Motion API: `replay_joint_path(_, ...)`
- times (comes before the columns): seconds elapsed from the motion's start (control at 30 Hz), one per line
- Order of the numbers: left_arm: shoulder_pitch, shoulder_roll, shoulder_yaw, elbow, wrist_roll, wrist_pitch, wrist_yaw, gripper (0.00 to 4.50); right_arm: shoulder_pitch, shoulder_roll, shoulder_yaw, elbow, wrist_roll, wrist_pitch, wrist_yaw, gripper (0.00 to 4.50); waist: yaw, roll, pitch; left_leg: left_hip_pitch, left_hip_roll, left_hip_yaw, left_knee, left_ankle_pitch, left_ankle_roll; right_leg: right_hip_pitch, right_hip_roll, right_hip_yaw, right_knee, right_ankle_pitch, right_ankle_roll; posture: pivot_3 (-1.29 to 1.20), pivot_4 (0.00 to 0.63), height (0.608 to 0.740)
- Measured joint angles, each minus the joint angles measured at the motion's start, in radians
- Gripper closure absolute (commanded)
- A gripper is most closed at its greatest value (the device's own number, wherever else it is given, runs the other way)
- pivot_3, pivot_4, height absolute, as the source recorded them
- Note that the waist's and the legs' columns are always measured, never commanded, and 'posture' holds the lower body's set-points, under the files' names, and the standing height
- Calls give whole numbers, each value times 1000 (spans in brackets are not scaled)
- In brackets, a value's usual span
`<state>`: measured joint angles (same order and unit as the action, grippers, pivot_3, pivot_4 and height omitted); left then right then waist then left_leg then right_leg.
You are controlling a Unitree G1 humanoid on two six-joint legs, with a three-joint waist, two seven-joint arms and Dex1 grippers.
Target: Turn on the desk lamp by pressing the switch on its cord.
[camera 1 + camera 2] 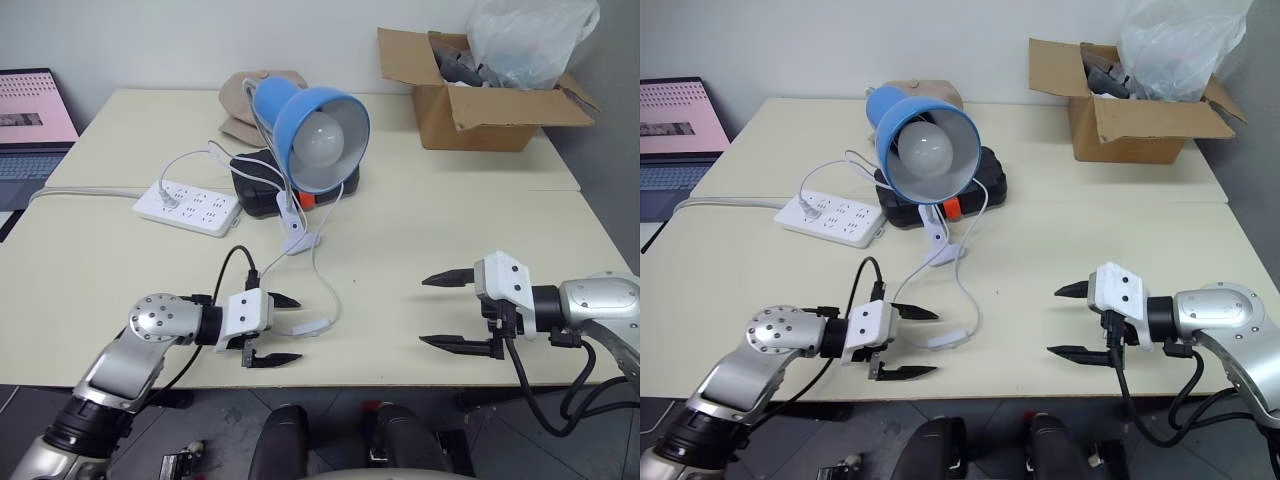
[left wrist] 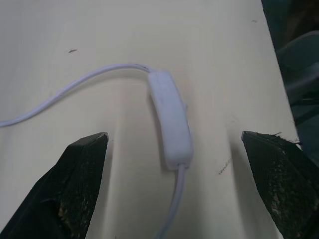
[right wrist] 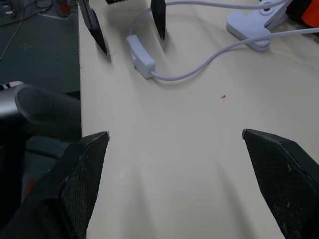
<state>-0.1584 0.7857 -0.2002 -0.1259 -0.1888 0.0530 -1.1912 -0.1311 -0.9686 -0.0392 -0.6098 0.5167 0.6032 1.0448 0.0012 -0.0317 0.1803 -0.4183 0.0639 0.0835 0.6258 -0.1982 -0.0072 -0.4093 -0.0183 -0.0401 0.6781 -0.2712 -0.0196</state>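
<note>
Switch [image 2: 170,119], lying on bench [image 1: 450,220].
Left end effector [image 1: 285,329] released, straddling it (seemingly no contact); right end effector [image 1: 443,311] released.

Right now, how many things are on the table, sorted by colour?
White: 3 - power strip, cord, switch
Blue: 1 - desk lamp
Black: 1 - box behind the lamp
Brown: 1 - cardboard box
Tan: 1 - object
Total: 7

Both arms are showing silver metal shells with round jointed elbows, white blocky wrist housings and black cables looping alongside. The left gripper [image 1: 285,328] and right gripper [image 1: 446,311] are each wearing two black, pointed, claw-like fingers.
</note>
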Motion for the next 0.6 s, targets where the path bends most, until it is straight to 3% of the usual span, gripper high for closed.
replay_joint_path(0.1,-4,-1,-7,27,14,-22,-7,30,3,-8,-20,-18,14,17,-5,0,0,0,0,0,0,0,0,0,0,0,0,0,0,0,0,0,150,740)
replay_joint_path(0.2,-10,-7,-11,53,16,-43,-19,489,2,-11,-21,-26,18,33,-13,0,0,0,0,0,0,0,1,0,0,0,0,0,0,0,0,0,150,740)
replay_joint_path(0.6,-39,-67,-32,121,36,-99,-19,2975,-30,-11,-21,-47,55,69,-43,0,0,0,0,1,0,-1,2,0,0,2,0,0,0,1,2,0,150,740)
